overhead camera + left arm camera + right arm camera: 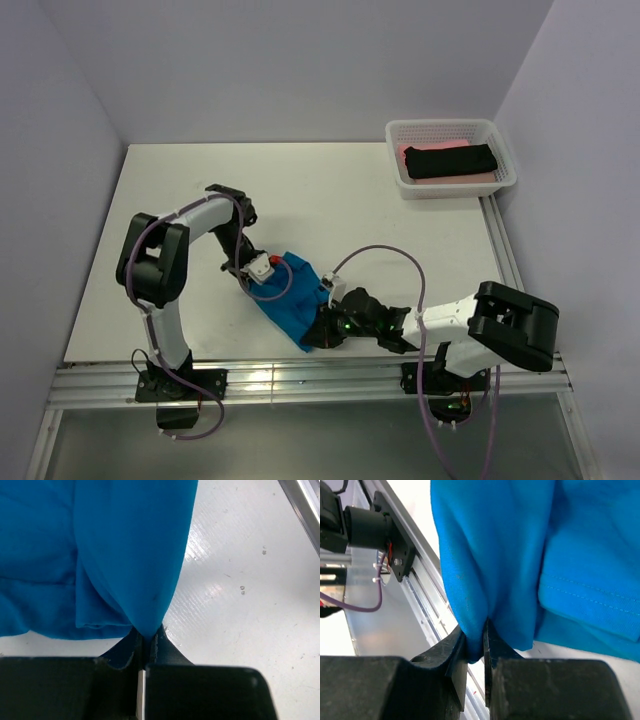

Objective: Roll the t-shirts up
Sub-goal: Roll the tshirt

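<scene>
The bright blue t-shirt [293, 297] is pinched at one edge by the clenched left gripper [148, 639], and another edge is clamped in the right gripper [476, 647]; the cloth is bunched between them.

Top cam: high at near edge, looking down over whole table [330, 190]. Wrist cams: tight, low close-ups. All three share the blue t-shirt [290, 300].
</scene>
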`<state>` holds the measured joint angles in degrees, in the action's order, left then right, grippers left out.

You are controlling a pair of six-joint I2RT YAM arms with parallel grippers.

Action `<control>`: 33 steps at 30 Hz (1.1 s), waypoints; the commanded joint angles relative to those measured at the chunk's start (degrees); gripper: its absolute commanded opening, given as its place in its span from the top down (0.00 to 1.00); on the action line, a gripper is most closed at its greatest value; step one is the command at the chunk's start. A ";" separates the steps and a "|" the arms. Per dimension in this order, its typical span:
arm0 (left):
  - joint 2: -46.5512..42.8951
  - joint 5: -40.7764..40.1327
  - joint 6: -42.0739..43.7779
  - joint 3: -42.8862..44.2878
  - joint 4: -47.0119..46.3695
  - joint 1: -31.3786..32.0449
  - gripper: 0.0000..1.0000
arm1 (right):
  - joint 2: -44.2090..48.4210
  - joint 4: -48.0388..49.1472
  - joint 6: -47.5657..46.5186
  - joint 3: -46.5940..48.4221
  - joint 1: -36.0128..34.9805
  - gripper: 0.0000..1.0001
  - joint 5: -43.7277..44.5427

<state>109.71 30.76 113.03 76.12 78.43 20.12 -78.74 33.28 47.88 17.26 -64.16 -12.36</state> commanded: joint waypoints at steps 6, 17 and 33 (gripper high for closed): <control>1.38 -6.33 -1.06 1.75 0.23 -0.25 1.00 | -5.88 -3.39 0.30 3.47 0.61 1.00 -2.31; -0.63 -8.35 1.49 -2.11 0.14 -7.37 1.00 | -17.76 1.88 -3.14 11.11 6.77 1.00 -13.30; -4.59 -12.13 4.13 -3.35 0.32 -16.61 1.00 | -23.48 5.46 -0.52 16.24 7.56 1.00 -17.96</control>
<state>106.94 22.74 113.19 70.08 77.36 3.38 -104.33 36.86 44.25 37.95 -57.41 -29.45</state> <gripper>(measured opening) 0.046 0.189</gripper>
